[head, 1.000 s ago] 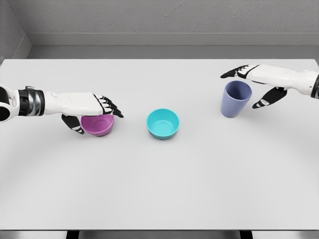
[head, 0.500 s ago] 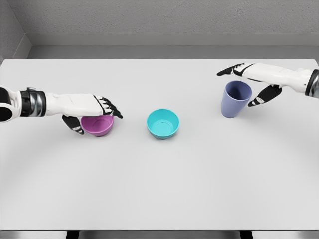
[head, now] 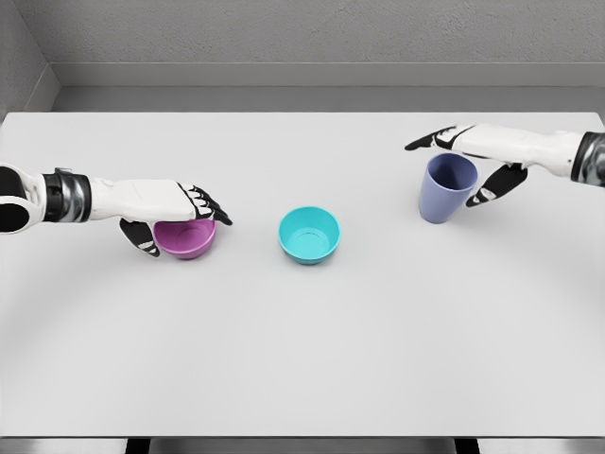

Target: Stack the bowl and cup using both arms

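flanking teal bowl (head: 309,235) | purple bowl (head: 185,237) left | blue cup (head: 447,187) right

On the white table (head: 302,359), the left hand (head: 180,213) is lying over the purple bowl (head: 184,237), fingers across its rim and thumb at its outer side. The teal bowl (head: 309,235) is sitting apart at centre. The right hand (head: 473,156) is hovering spread around the blue cup (head: 446,187), fingers above the rim, thumb beside its wall.

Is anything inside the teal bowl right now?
No. The teal bowl sits open in the middle of the table, and its inside looks empty. Nothing covers it; both hands are off to the sides.
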You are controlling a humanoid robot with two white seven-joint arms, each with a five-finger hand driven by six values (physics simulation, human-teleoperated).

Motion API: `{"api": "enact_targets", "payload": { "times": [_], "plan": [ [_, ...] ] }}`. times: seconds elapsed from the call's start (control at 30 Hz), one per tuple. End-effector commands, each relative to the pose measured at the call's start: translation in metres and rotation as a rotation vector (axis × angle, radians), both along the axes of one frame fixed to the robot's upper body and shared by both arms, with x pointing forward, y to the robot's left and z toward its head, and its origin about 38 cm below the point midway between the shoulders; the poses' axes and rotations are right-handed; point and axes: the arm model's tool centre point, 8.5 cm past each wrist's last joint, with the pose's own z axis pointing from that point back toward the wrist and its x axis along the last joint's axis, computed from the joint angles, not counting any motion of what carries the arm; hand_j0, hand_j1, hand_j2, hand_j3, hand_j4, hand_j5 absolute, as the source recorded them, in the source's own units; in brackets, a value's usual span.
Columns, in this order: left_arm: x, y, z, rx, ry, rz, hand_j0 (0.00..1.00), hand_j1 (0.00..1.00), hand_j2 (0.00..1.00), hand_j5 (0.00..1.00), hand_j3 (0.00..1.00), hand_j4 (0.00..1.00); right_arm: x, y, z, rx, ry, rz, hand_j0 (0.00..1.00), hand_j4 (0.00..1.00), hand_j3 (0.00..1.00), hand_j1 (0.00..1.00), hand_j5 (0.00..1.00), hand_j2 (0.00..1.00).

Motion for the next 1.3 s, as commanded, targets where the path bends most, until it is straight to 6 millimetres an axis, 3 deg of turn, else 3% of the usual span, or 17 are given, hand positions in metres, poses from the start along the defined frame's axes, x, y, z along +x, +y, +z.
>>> {"api": "enact_targets", "payload": {
  "times": [0.0, 0.2, 0.47, 1.27],
  "plan": [
    [0.001, 0.000, 0.000, -0.003, 0.000, 0.003, 1.00, 1.00, 1.00, 1.00, 1.00, 1.00, 0.000, 0.000, -0.001, 0.009, 0.009, -0.003, 1.00, 1.00, 1.00, 1.00, 1.00, 1.00],
    [0.001, 0.000, 0.000, -0.003, 0.000, 0.003, 1.00, 1.00, 1.00, 1.00, 1.00, 1.00, -0.001, 0.000, -0.004, 0.003, 0.015, -0.002, 1.00, 1.00, 1.00, 1.00, 1.00, 1.00],
    [0.001, 0.000, 0.000, -0.003, 0.000, 0.003, 0.85, 0.85, 0.85, 0.85, 0.85, 0.85, 0.000, -0.002, -0.008, 0.000, 0.027, -0.012, 1.00, 1.00, 1.00, 1.00, 1.00, 1.00],
    [0.002, -0.014, 0.027, -0.023, -0.062, -0.041, 0.82, 0.82, 0.82, 0.82, 0.82, 0.82, 0.009, -0.004, -0.020, 0.012, 0.054, -0.047, 1.00, 1.00, 1.00, 1.00, 1.00, 1.00]
  ]
}}
